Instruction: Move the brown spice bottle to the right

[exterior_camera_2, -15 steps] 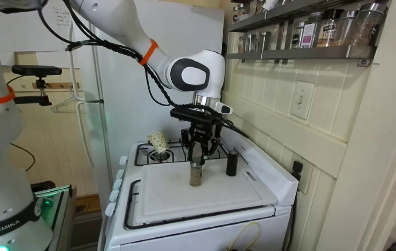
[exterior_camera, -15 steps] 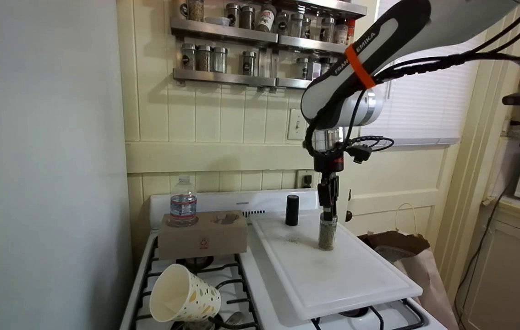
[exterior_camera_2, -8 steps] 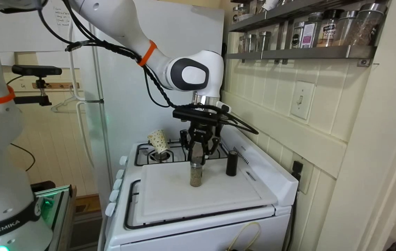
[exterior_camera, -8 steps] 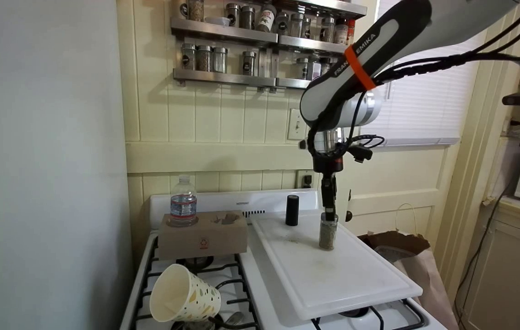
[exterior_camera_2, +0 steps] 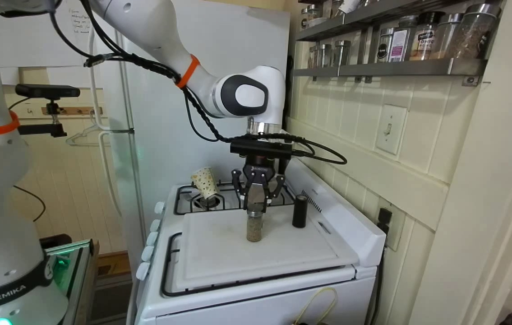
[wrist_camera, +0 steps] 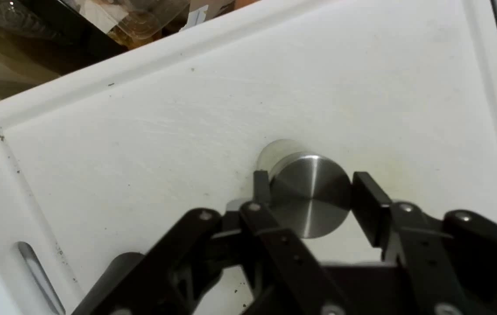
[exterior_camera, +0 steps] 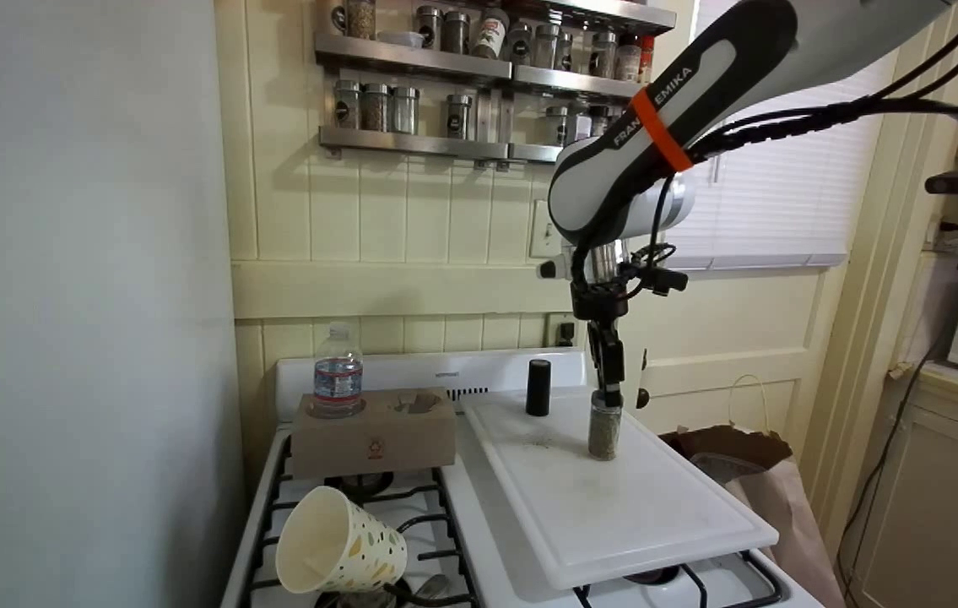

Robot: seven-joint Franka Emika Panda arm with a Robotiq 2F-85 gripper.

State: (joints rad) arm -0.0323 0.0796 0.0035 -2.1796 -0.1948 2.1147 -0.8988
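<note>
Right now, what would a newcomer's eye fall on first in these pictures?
Most likely the robot arm, arched over the stove, its gripper at the cap of the brown spice bottle, upright on the white cutting board. Next, perhaps, the spotted cup, tilted left of that board in an exterior view, then the jars lined along the wall shelves.

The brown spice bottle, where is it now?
In an exterior view, the spice bottle stands on the white board, in the pincer, right of the black bottle.
</note>
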